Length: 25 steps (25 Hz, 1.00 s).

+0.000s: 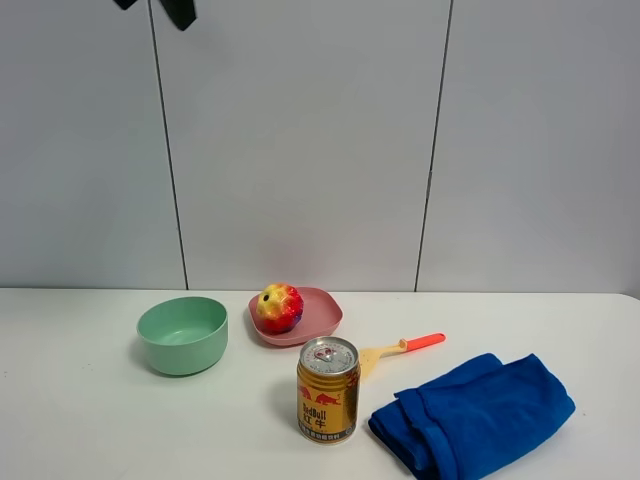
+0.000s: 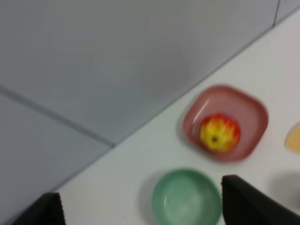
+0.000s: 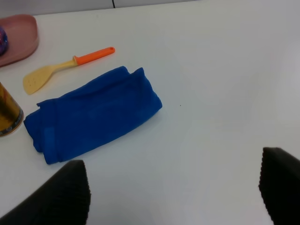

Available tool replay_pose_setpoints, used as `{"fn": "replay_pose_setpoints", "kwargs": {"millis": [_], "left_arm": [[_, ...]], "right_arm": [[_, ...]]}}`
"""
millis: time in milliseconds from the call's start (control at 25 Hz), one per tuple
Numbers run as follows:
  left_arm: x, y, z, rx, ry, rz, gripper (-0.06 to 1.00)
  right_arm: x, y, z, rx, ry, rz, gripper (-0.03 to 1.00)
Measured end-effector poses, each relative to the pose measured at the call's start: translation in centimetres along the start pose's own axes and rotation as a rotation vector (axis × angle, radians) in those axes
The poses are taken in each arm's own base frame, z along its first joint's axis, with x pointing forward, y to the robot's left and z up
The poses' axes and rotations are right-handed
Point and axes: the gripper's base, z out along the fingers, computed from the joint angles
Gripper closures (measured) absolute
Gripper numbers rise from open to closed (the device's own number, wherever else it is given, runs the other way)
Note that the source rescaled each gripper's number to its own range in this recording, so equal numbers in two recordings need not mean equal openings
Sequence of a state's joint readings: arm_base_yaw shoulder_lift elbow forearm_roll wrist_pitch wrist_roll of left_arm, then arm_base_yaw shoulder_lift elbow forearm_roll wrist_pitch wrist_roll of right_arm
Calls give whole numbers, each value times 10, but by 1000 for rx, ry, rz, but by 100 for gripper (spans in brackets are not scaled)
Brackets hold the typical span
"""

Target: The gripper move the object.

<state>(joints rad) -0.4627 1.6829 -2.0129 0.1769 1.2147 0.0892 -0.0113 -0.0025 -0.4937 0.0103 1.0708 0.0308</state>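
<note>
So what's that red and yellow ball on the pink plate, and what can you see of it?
It looks like a toy fruit: round, glossy, red with yellow patches, its surface dimpled, with a dark spot on top that shows in the blurry left wrist view. It sits on a shallow pink plate, toward the side nearer the green bowl. Only the plate touches it; no gripper is near.

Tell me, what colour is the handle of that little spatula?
Orange, on a pale yellow blade; the spatula shows best in the right wrist view.
</note>
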Motion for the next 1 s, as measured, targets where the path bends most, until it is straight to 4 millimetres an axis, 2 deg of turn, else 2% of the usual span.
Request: {"fn": "replay_pose_setpoints", "kwargs": {"millis": [120,200,320,440,640,800,1000], "left_arm": [[34,15,-13,-22,71,-33,69],[62,25,-20,-27,126,-72,64],[106,34,-40,-30,174,-132,35],[150,37,-62,-39,169,-205,23],[213,27,-107,-71,82,-310,21],[247,8,-137,-108,12,-382,21],[281,-19,-151,-127,-67,-445,21]], "right_arm": [[0,0,0,0,0,0,-3],[0,0,0,0,0,0,-3],[0,0,0,0,0,0,-3],[0,0,0,0,0,0,-3],[0,0,0,0,0,0,-3],[0,0,0,0,0,0,-3],[0,0,0,0,0,0,-3]]}}
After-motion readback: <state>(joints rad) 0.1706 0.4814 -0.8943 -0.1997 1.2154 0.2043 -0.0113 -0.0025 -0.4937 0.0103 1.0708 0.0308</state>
